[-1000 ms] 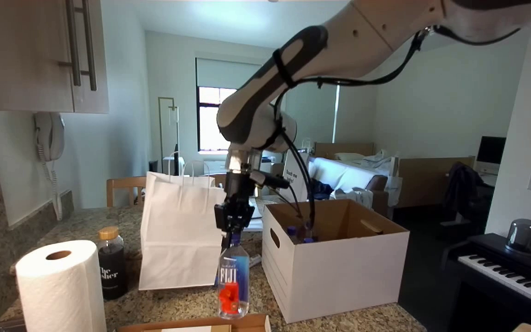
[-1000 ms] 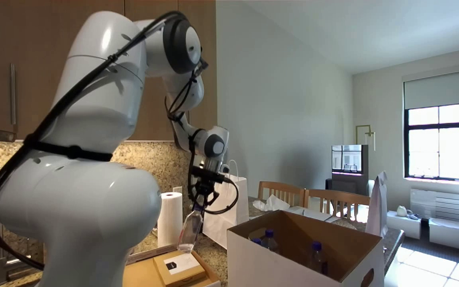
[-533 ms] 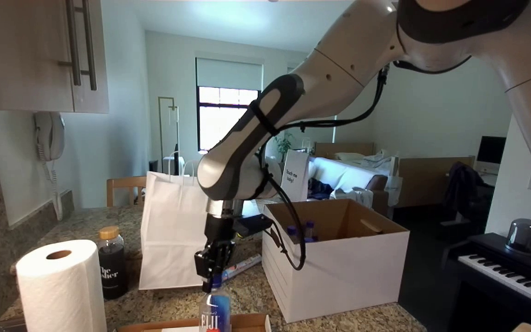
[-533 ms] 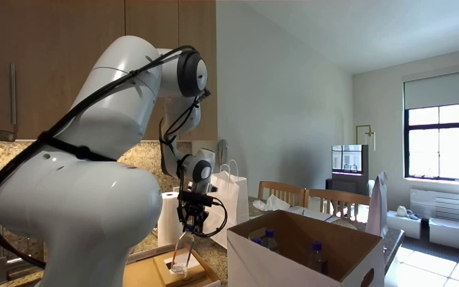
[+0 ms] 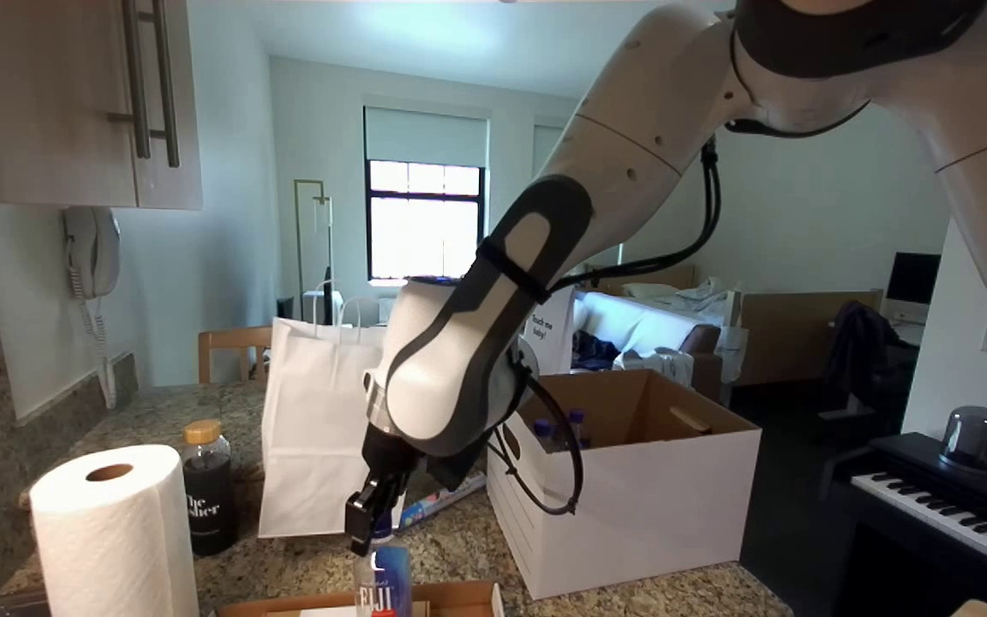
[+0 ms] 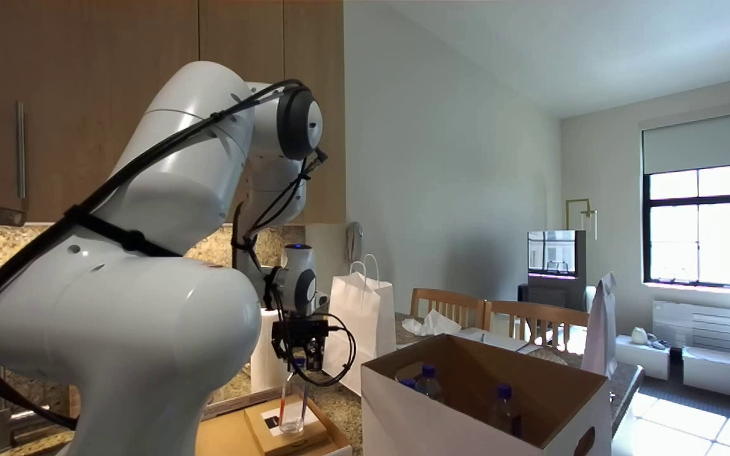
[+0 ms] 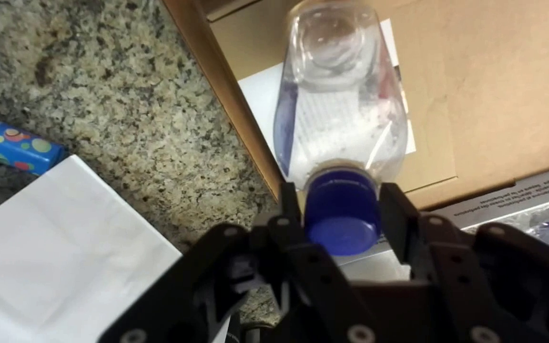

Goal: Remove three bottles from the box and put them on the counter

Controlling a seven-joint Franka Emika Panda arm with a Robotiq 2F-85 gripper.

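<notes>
Behind the speckled granite counter (image 7: 141, 114), pale, smooth walls (image 6: 454, 158) are broken by a bright window (image 5: 425, 231). One slim bottle (image 7: 341, 119) of clear, squarish plastic is nearly upright, its blue cap (image 7: 343, 219) loose between the opening fingers of the gripper (image 7: 340, 205). It is positioned over a flat carton (image 6: 270, 437) with a white label; whether its base is touching cannot be told. The carton is contained in a shallow tray (image 7: 517, 85) of plain brown cardboard. Near the tray a large open box (image 5: 631, 506) is seen, white outside and brown inside, its ends pierced by oval hand holes. Within its walls three more blue-capped bottles (image 6: 428, 385) are seen. Farther out, a tall bag (image 5: 331, 446) of creased white paper with looped handles is set just beside a blue tube (image 7: 24, 147) printed with coloured dots. A dark flask (image 5: 209, 501) with an amber lid and a cylindrical paper towel roll (image 5: 112, 536) are set close together.
</notes>
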